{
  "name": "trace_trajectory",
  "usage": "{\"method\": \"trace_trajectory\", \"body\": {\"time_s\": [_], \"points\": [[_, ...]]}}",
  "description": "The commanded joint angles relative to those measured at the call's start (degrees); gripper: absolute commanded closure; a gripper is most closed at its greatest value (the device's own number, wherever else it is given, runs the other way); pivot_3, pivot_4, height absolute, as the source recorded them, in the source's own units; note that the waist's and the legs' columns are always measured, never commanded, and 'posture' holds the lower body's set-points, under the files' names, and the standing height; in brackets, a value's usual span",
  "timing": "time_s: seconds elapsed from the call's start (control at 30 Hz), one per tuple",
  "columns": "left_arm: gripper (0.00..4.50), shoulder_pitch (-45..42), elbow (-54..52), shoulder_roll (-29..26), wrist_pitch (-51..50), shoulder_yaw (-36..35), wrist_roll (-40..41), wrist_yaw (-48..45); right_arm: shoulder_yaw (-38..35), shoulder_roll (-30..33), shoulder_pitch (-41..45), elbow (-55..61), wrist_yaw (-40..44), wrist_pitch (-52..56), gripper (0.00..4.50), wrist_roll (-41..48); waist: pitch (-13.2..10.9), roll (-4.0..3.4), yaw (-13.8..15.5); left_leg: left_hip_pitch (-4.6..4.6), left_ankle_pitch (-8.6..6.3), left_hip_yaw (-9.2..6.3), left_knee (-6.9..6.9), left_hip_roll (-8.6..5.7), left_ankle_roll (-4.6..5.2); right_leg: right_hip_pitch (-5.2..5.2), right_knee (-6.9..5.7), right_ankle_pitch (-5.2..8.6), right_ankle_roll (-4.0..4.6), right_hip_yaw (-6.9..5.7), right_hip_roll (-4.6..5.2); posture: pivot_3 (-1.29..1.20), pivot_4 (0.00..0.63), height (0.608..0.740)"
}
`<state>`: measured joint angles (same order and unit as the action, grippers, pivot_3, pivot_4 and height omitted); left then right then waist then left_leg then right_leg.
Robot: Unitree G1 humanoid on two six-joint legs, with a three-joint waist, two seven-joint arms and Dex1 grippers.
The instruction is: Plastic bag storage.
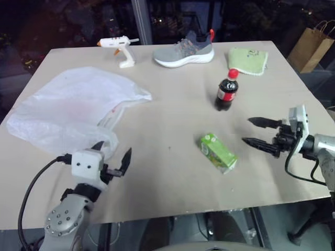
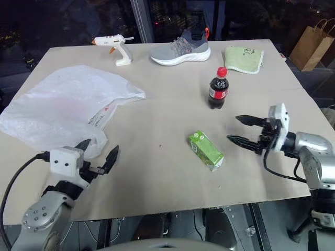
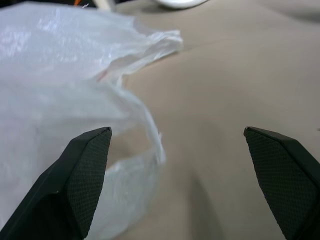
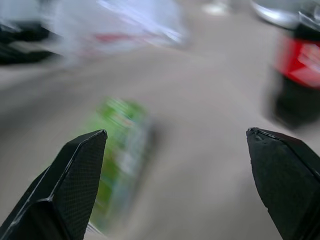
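Plastic bag lies spread and loosely crumpled on the table, toward its left edge, unfolded, with a handle end trailing toward the table's middle and red print faintly visible through the film. Nothing about it looks gathered, folded or packed yet, so the storage work reads as not begun or barely begun. Left gripper hovers at the near-left part of the table, just beside the bag's near rim, fingers spread wide and holding nothing; the left wrist view shows the film lying ahead of one finger. Right gripper sits near the right edge, fingers wide apart and empty, pointing across toward the green juice carton, well apart from the bag. Cola bottle stands upright mid-table; shoe, glue gun and green cloth line the far edge. Left to do, by my reading: catch the bag, bunch or fold it, put it away.
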<state>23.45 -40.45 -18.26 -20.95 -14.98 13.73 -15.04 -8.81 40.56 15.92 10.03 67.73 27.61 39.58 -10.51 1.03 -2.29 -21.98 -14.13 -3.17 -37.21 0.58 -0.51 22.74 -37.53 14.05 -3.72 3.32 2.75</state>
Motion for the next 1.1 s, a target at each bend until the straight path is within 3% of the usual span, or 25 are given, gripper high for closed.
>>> {"method": "trace_trajectory", "body": {"time_s": [0.03, 0.17, 0.33, 0.37, 0.4, 0.67, 0.8, 1.1], "points": [[0.08, -1.36, 0.32, 1.23, -1.16, 0.19, -0.98, 2.52, -0.11, 1.17, 2.45, 9.81, -2.45, 6.28, 0.0, 6.51, 0.03, 0.07, 0.18, -0.02, 0.0, -0.09, -0.01, 0.0, 0.0, -0.01, 0.01, 0.01, -0.01, -0.09, 0.0, 0.0, 0.15, 0.74], [0.08, -3.4, 1.14, 2.42, -1.97, 2.07, -1.7, 3.53, -0.21, 1.5, 4.19, 13.69, -4.72, 10.05, 0.0, 9.74, 0.03, 0.08, 0.86, -0.17, 0.0, -0.28, -0.07, -0.03, 0.0, 0.0, 0.08, 0.0, 0.02, -0.28, 0.02, 0.0, 0.15, 0.74], [0.08, -4.13, -0.12, 3.15, -7.15, 1.53, 3.64, 1.87, 0.06, 3.36, 3.26, 13.87, -3.94, 9.5, 0.0, 8.1, 0.03, 0.08, 1.37, -0.24, 0.0, -0.29, -0.08, -0.04, 0.0, 0.01, 0.18, -0.02, 0.03, -0.3, 0.03, 0.0, 0.15, 0.74], [0.67, -4.09, -0.43, 3.03, -7.42, 1.42, 4.14, 1.61, 0.08, 3.59, 3.04, 13.74, -3.87, 9.35, 0.0, 8.0, 0.03, 0.08, 1.37, -0.25, 0.0, -0.3, -0.06, -0.03, 0.0, 0.01, 0.19, -0.01, 0.03, -0.31, 0.03, 0.0, 0.15, 0.74], [0.72, -4.06, -0.62, 2.84, -7.53, 1.36, 4.42, 1.42, 0.23, 4.03, 2.78, 13.63, -3.82, 9.5, 0.0, 7.79, 0.03, 0.08, 1.37, -0.25, 0.0, -0.31, -0.07, -0.03, 0.0, 0.01, 0.19, -0.01, 0.03, -0.31, 0.03, 0.0, 0.15, 0.74], [4.38, -3.83, -0.83, 2.7, -6.56, 0.69, 4.05, 2.1, 3.63, 7.76, -1.3, 9.32, -7.76, 8.79, 0.0, -2.3, 0.04, 0.09, 1.5, -0.29, 0.0, -0.29, -0.07, -0.03, 0.0, 0.02, 0.27, -0.01, 0.04, -0.31, 0.03, 0.0, 0.15, 0.74], [4.46, -4.01, -1.29, 2.37, -5.79, 1.25, 3.45, 1.89, 5.5, 7.3, -0.46, 10.41, -12.83, 12.94, 0.0, -4.77, 0.04, 0.09, 1.5, -0.3, 0.0, -0.3, -0.06, -0.02, 0.0, 0.03, 0.27, -0.01, 0.04, -0.32, 0.02, 0.0, 0.15, 0.74], [4.46, -4.85, -0.33, 1.48, -4.94, 1.67, 1.68, 1.82, 6.93, 8.2, -1.48, 19.66, -19.64, 26.18, 0.0, -1.55, 0.04, 0.08, 1.58, -0.57, 0.0, -0.42, -0.08, -0.03, 0.0, 0.18, 0.38, -0.03, 0.03, -0.43, 0.04, 0.0, 0.15, 0.74]]}}
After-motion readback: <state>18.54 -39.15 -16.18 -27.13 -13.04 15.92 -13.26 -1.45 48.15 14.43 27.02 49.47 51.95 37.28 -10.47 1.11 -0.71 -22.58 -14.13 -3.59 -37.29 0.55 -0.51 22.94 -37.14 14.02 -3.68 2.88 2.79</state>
